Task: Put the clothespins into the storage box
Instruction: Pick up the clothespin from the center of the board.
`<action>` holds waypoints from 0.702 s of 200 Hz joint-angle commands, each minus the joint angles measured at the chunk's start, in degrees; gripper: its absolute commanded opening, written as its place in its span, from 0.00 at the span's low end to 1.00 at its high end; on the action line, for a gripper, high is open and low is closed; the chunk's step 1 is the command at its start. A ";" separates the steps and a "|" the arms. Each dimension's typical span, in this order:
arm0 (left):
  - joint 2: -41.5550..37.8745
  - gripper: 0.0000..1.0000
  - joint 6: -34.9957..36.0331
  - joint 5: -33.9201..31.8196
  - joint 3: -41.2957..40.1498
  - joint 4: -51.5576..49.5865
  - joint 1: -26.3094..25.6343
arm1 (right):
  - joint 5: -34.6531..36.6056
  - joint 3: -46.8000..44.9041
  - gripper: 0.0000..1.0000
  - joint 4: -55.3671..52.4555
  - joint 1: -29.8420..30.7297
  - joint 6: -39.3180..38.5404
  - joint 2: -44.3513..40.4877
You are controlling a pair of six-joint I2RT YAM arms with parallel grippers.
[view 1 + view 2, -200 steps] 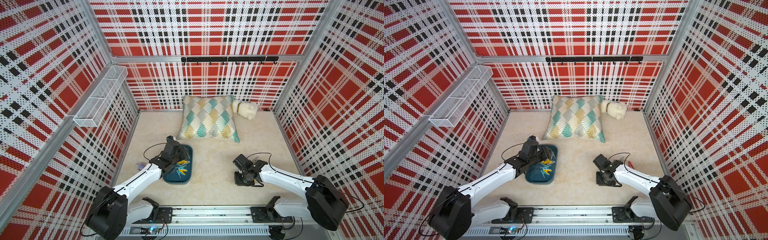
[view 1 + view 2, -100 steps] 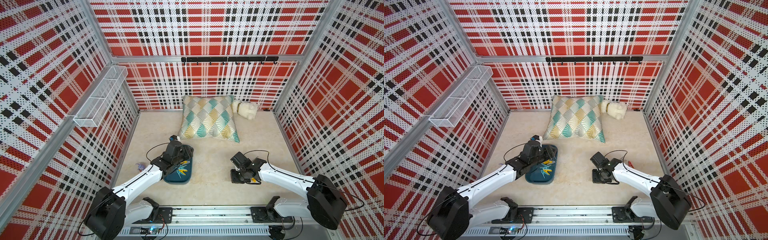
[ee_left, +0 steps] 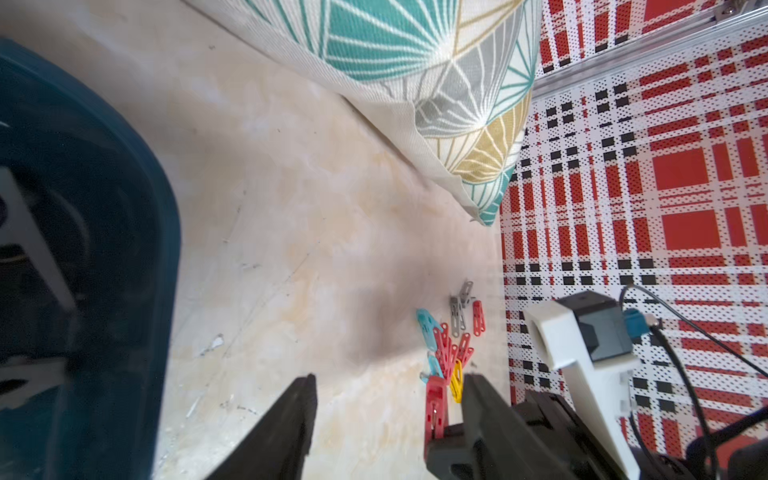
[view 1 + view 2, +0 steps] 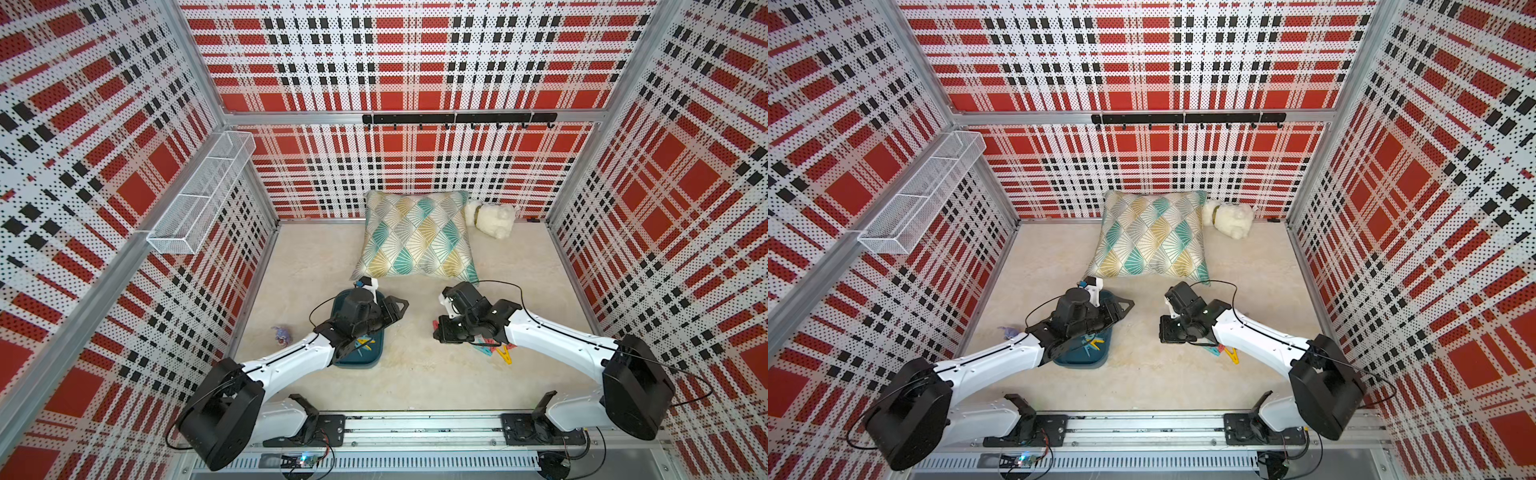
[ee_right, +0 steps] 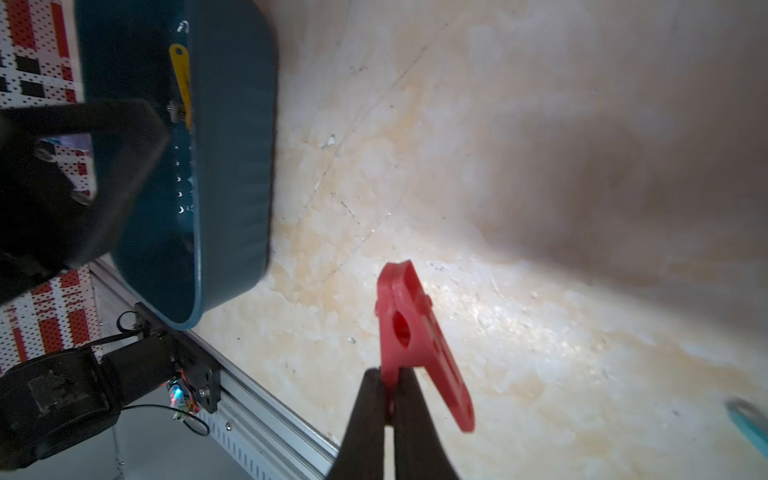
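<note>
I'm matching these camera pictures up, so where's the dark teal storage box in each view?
In a top view: storage box left of centre, partly under the left arm.
In a top view: same spot.
Left wrist: along the picture's left edge.
Right wrist: picture's upper left.
Shared landmark: beige tabletop beside it.

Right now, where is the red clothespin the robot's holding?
In both wrist views: red clothespin pinched in the right gripper, between storage box and loose clothespins.
</note>
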 commanded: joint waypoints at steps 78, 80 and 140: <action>4.23 0.53 -2.87 2.96 0.56 7.11 -4.27 | -2.82 8.28 0.05 3.44 2.50 -1.44 6.76; 4.26 0.52 -2.87 2.97 0.57 7.08 -4.31 | -2.85 8.34 0.05 3.48 2.55 -1.43 6.77; 5.75 0.40 -2.26 3.07 0.66 7.18 -4.38 | -3.10 9.51 0.05 3.42 3.47 -1.39 7.13</action>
